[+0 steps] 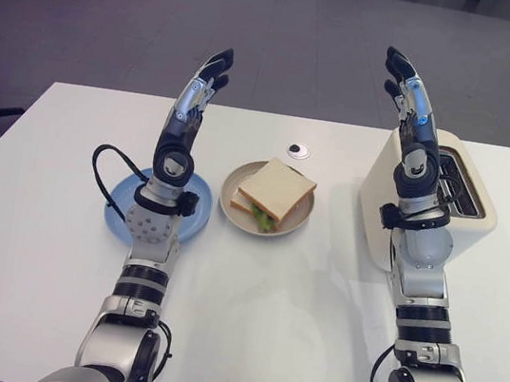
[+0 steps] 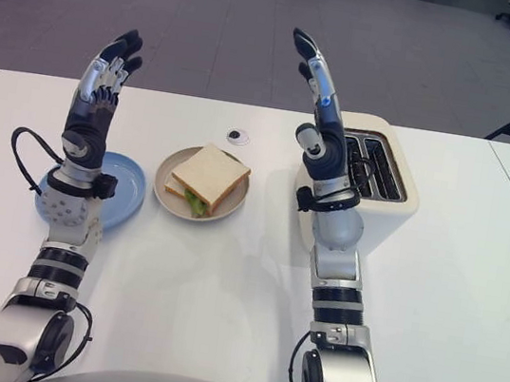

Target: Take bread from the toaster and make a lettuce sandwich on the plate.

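A sandwich (image 1: 275,193) of two bread slices with green lettuce showing at its near edge lies on a beige plate (image 1: 234,205) in the middle of the white table. The cream toaster (image 1: 472,206) stands to the right, its two slots dark. My left hand (image 1: 199,96) is raised above a blue plate (image 1: 197,217), fingers straight and holding nothing. My right hand (image 1: 411,94) is raised in front of the toaster's left side, fingers also straight and empty. Both hands are well clear of the sandwich.
A small black-and-white round cap (image 1: 297,150) sits on the table behind the beige plate. A black cable (image 1: 102,172) loops beside my left wrist. The table's (image 1: 36,245) far edge lies just behind the toaster, with grey floor beyond.
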Controlling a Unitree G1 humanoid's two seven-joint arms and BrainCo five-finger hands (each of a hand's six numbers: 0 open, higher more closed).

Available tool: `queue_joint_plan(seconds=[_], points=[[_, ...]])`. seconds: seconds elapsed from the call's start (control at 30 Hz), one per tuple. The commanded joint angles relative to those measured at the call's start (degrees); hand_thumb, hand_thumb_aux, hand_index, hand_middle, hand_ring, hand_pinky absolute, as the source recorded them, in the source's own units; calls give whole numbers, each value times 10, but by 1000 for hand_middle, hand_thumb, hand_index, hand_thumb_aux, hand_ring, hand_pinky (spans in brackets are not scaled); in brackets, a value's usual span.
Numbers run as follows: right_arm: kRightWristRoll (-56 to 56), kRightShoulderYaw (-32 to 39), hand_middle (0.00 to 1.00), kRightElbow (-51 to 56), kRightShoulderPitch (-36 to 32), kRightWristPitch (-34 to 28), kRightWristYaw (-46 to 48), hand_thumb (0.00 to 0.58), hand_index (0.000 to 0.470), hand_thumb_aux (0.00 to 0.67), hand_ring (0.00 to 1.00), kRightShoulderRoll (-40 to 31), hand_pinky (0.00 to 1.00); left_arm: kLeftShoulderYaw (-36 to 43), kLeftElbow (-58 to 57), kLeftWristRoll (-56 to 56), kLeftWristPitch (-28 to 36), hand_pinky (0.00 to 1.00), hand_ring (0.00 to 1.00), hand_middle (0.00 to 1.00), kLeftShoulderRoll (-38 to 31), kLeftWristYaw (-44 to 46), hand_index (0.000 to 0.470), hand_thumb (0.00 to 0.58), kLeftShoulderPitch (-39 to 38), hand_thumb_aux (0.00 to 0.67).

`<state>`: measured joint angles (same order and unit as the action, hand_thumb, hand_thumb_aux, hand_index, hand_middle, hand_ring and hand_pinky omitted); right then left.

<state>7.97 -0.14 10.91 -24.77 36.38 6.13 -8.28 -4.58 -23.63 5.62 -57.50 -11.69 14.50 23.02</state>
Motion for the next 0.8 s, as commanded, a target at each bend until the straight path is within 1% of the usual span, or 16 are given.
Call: queue_joint_plan(seconds=[0.03,0.2,0.37,0.63,0.73,0.8], points=[[4,-6,0,4,-8,3,-18,0,0,0,0,-2,0,9,-2,-5,15,0,0,0,16,-7,0,0,19,0],[1,-2,0,-5,-2,-1,-37,0,0,0,0,6,0,22,1,-5,50,0,0,0,38,-10,0,0,44,0],[-3,1,0,-22,15,-7,-40,0,0,0,0,7,0,36,-7,-19,60,0,0,0,57,-12,0,0,54,0],[-10,20,0,-95,57,-50,-29,0,0,0,0,18,0,53,62,-41,97,0,0,0,66,-22,0,0,31,0],[-13,26,0,-100,62,-62,-20,0,0,0,0,17,0,53,74,-40,111,0,0,0,63,-23,0,0,24,0],[-11,30,0,-98,70,-59,-17,0,0,0,0,15,0,51,75,-41,113,0,0,0,59,-22,0,0,19,0]])
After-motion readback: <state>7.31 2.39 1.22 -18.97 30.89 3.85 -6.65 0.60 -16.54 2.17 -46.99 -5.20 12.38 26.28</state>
